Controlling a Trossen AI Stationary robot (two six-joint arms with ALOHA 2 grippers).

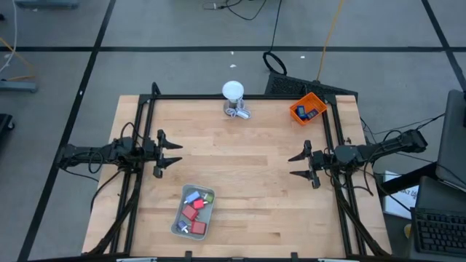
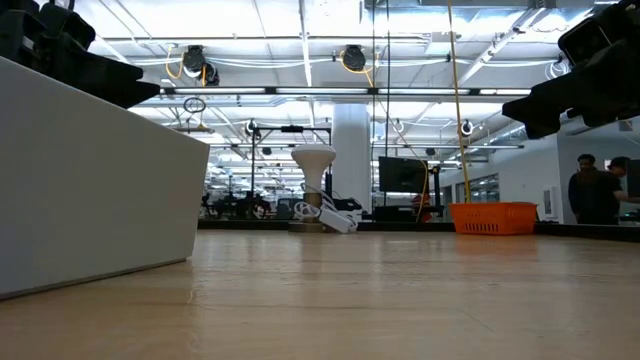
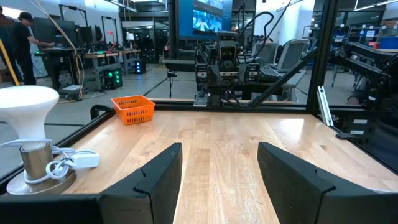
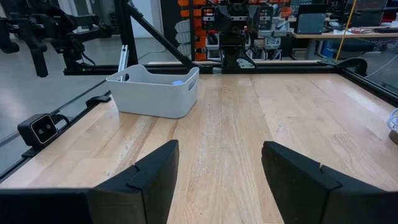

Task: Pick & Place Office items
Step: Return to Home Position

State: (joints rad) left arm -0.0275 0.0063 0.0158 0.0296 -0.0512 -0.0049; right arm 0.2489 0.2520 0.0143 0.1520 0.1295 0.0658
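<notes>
1. Office items (image 1: 194, 211), red and light-blue, lie in the grey tray (image 1: 175, 228) near the table's (image 1: 240, 182) front edge; dark blue-faced pieces (image 1: 309, 111) sit in the orange bin (image 1: 295, 110) at the back right corner.
2. Left gripper (image 1: 180, 153), by the left edge: fingers spread, empty.
3. Right gripper (image 1: 291, 166), by the right edge: fingers spread, empty.

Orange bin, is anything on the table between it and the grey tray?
Nothing visible: bare wooden table runs between the orange mesh bin and the pale grey plastic tray. The open left gripper and open right gripper sit off that line.
</notes>
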